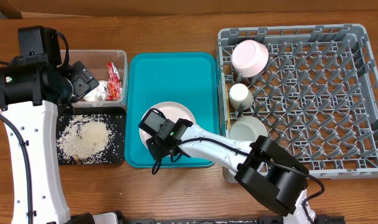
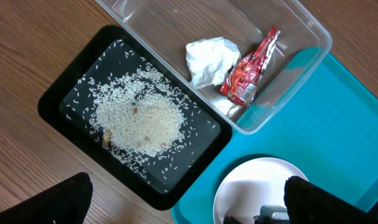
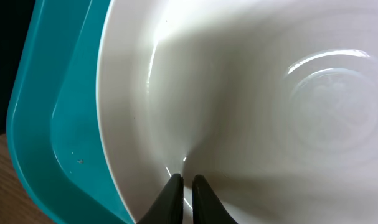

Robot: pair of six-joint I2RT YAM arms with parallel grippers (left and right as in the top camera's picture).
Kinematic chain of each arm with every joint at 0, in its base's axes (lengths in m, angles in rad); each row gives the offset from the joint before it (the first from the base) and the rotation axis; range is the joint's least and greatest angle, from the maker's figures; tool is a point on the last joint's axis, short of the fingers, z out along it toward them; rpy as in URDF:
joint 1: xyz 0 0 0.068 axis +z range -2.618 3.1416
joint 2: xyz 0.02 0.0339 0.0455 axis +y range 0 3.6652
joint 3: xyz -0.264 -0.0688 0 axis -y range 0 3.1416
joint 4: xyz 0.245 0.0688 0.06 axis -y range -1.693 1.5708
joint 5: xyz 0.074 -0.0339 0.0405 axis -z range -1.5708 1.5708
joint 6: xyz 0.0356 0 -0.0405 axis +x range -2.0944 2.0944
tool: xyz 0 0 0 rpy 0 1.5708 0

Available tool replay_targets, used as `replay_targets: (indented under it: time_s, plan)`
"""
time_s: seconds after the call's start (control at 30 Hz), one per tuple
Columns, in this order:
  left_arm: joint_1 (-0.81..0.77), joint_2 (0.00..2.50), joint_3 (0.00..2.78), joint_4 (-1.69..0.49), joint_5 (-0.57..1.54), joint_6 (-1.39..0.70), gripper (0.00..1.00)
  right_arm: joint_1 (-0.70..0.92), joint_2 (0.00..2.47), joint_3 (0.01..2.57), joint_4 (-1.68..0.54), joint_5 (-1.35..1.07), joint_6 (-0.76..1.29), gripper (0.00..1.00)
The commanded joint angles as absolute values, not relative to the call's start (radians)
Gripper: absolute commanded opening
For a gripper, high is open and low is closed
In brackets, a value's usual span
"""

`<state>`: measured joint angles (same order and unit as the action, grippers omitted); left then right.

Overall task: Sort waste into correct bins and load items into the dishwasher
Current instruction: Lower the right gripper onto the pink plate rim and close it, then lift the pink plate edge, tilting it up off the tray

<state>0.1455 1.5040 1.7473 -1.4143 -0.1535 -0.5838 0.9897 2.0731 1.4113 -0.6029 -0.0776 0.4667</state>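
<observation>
A white plate (image 1: 178,111) lies on the teal tray (image 1: 170,68). My right gripper (image 1: 155,137) is at the plate's near-left rim. In the right wrist view its fingers (image 3: 187,180) are pinched together on the rim of the plate (image 3: 269,93), beside the tray's edge (image 3: 58,112). My left gripper (image 1: 83,79) hovers above the clear bin (image 1: 98,57). In the left wrist view its fingers (image 2: 185,186) are wide apart and empty. That view also shows the plate (image 2: 257,183), a red wrapper (image 2: 251,68) and a crumpled tissue (image 2: 210,59) in the bin.
A black tray (image 1: 117,155) with spilled rice sits at the front left, below the clear bin. The grey dish rack (image 1: 363,93) on the right holds a pink bowl (image 1: 250,57), a white cup (image 1: 241,95) and another bowl (image 1: 246,130).
</observation>
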Motion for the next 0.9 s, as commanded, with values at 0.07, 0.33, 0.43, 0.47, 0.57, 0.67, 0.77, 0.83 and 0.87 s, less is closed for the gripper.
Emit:
replay_targets:
  time_s: [0.07,0.33,0.43,0.47,0.57,0.67,0.77,0.83,0.87]
  plan:
    - [0.144,1.505,1.749,-1.414,-0.156,-0.572,1.0,0.986,2.084,1.407,-0.599,-0.069,0.465,0.09]
    - [0.144,1.505,1.75,-1.414,-0.156,-0.572,1.0,0.952,2.023,1.432,-0.681,0.093,0.465,0.04]
    - [0.144,1.505,1.749,-1.414,-0.157,-0.572,1.0,0.922,1.95,1.45,-0.756,0.149,0.498,0.04]
    - [0.144,1.505,1.75,-1.414,-0.157,-0.572,1.0,0.914,1.932,1.45,-0.765,0.15,0.503,0.04]
    - [0.144,1.505,1.749,-1.414,-0.156,-0.572,1.0,0.887,1.892,1.45,-0.793,0.15,0.53,0.15]
    - [0.144,1.505,1.75,-1.414,-0.156,-0.572,1.0,0.858,1.888,1.448,-0.833,0.149,0.533,0.27]
    - [0.144,1.505,1.749,-1.414,-0.157,-0.572,1.0,0.829,1.89,1.432,-0.86,0.149,0.537,0.28]
    - [0.144,1.505,1.75,-1.414,-0.157,-0.572,1.0,0.81,1.89,1.419,-0.867,0.15,0.55,0.28]
    - [0.144,1.505,1.749,-1.414,-0.157,-0.572,1.0,0.804,1.891,1.415,-0.868,0.149,0.556,0.28]
